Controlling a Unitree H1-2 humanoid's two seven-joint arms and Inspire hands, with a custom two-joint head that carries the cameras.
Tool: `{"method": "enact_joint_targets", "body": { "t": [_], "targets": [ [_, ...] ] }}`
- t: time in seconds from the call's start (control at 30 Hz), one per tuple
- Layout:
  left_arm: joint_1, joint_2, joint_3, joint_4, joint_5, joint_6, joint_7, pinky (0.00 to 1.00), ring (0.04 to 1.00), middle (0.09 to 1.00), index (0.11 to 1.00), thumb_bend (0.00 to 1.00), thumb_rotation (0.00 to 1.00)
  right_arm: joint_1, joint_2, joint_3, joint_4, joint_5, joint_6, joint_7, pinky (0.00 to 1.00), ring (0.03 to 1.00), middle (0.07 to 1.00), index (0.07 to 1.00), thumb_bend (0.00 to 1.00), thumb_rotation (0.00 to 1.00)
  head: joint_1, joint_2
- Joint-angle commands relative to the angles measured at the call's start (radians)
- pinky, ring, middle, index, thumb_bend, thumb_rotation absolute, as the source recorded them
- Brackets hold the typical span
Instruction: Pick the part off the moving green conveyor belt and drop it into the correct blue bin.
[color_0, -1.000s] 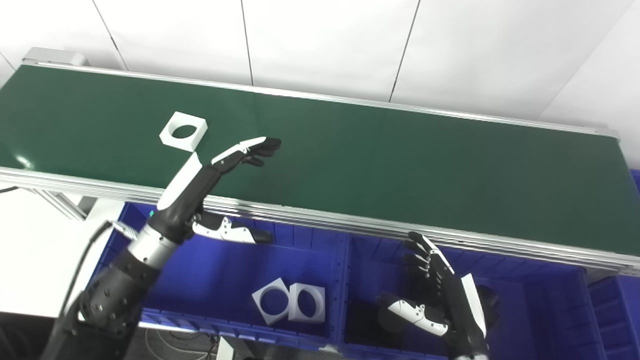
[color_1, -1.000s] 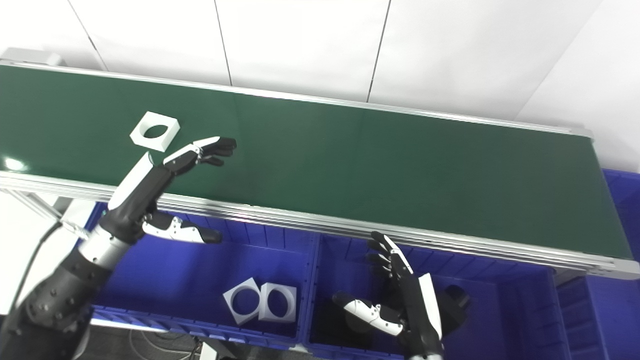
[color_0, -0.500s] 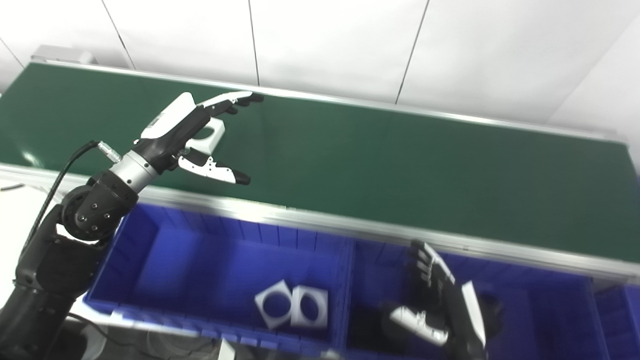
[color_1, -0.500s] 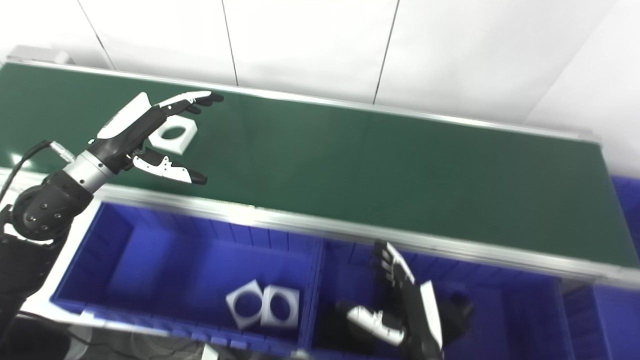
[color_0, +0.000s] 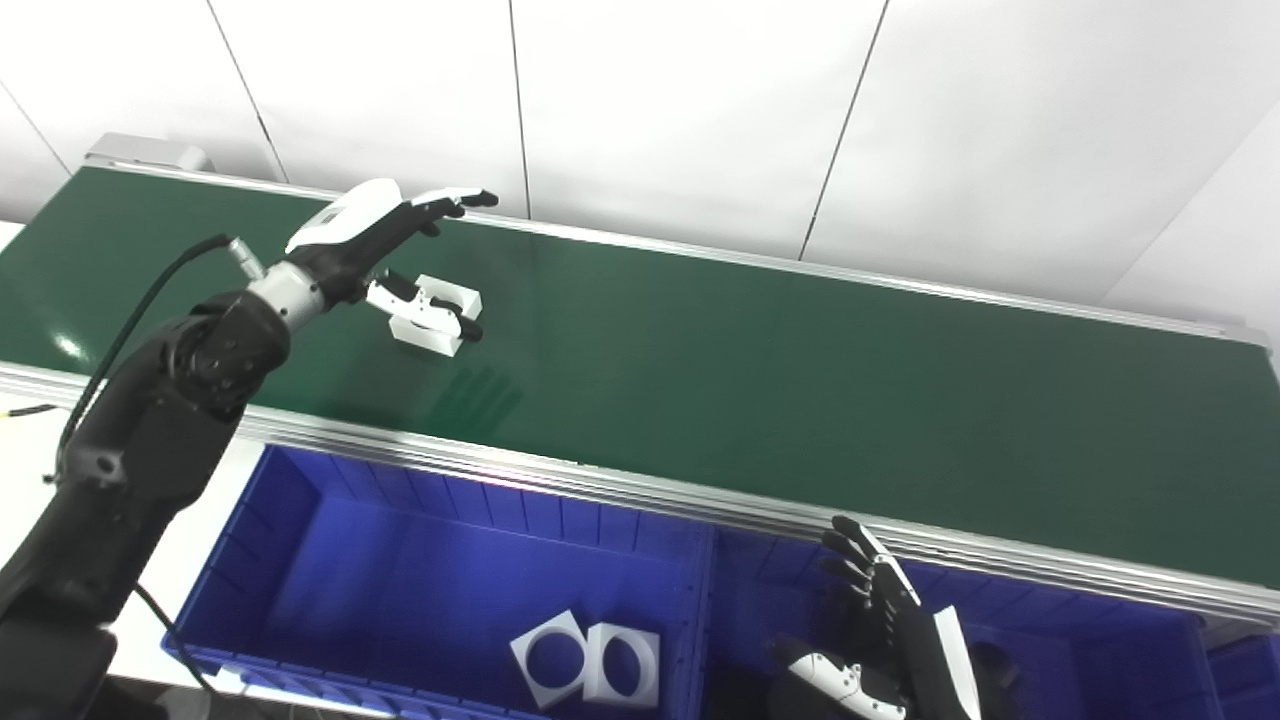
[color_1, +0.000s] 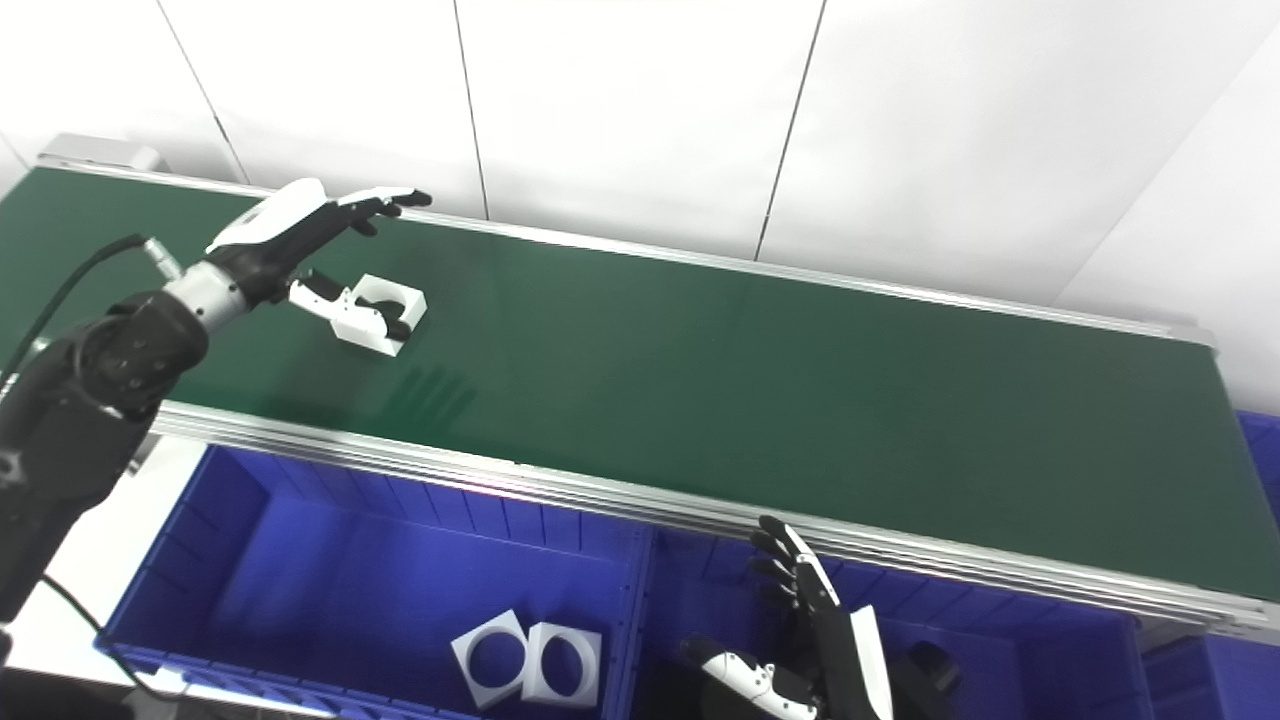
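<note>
Part (color_0: 437, 317), white and square with a round hole, lies on the green belt (color_0: 760, 360) at its left end. Left hand (color_0: 372, 228) hovers over it, fingers (color_0: 455, 200) spread wide, thumb across its near edge. Right hand (color_0: 900, 650) hangs open-fingered over the right blue bin (color_1: 1010, 640). No legible writing anywhere.

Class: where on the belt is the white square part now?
The white square part lies on the green conveyor belt toward its left end, under the open left hand, between thumb and fingers.
</note>
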Motion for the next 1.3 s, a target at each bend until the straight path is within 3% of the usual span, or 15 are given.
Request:
{"method": "enact_joint_targets", "body": {
  "t": [0.0, 0.23, 0.47, 0.7, 0.93, 1.13, 1.27],
  "targets": [
    [-0.07, 0.041, -0.017, 0.015, 0.047, 0.017, 0.012, 0.78, 0.888, 0.93, 0.905, 0.78, 0.35, -0.006, 0.005, -0.003, -0.017, 0.011, -0.062, -0.004, 0.73, 0.798, 0.849, 0.888, 0.7, 0.39, 0.0, 0.0],
    [-0.135, 0.031, -0.091, 0.121, 0.138, 0.001, 0.05, 0.85, 0.907, 0.932, 0.903, 0.8, 0.25, 0.005, 0.009, -0.007, -0.034, 0.01, -0.051, -0.008, 0.73, 0.798, 0.847, 0.886, 0.71, 0.4, -0.007, 0.01],
    [-0.182, 0.009, -0.162, 0.235, 0.202, -0.023, 0.097, 0.87, 0.923, 0.924, 0.875, 0.89, 0.15, 0.014, 0.008, -0.009, -0.043, 0.011, -0.05, -0.005, 0.73, 0.8, 0.848, 0.888, 0.7, 0.39, -0.006, 0.016],
    [-0.204, -0.002, -0.226, 0.298, 0.233, -0.056, 0.114, 0.91, 0.946, 0.94, 0.879, 0.93, 0.1, 0.022, 0.01, -0.008, -0.053, 0.01, -0.05, -0.005, 0.73, 0.803, 0.848, 0.888, 0.7, 0.4, -0.009, 0.025],
    [-0.207, -0.023, -0.269, 0.31, 0.268, -0.043, 0.122, 0.93, 0.945, 0.945, 0.877, 0.93, 0.07, 0.029, 0.011, -0.007, -0.059, 0.015, -0.054, -0.003, 0.74, 0.805, 0.85, 0.889, 0.7, 0.41, -0.019, 0.033],
    [-0.218, -0.082, -0.251, 0.403, 0.226, -0.084, 0.183, 0.84, 0.898, 0.902, 0.865, 0.83, 0.02, 0.034, 0.013, -0.006, -0.064, 0.005, -0.061, -0.009, 0.73, 0.795, 0.846, 0.886, 0.69, 0.4, -0.028, 0.04],
    [-0.227, -0.109, -0.25, 0.452, 0.203, -0.125, 0.217, 0.68, 0.766, 0.814, 0.787, 0.69, 0.0, 0.037, 0.017, -0.008, -0.066, 0.006, -0.061, -0.012, 0.72, 0.789, 0.843, 0.883, 0.69, 0.4, -0.028, 0.043]
  ]
}}
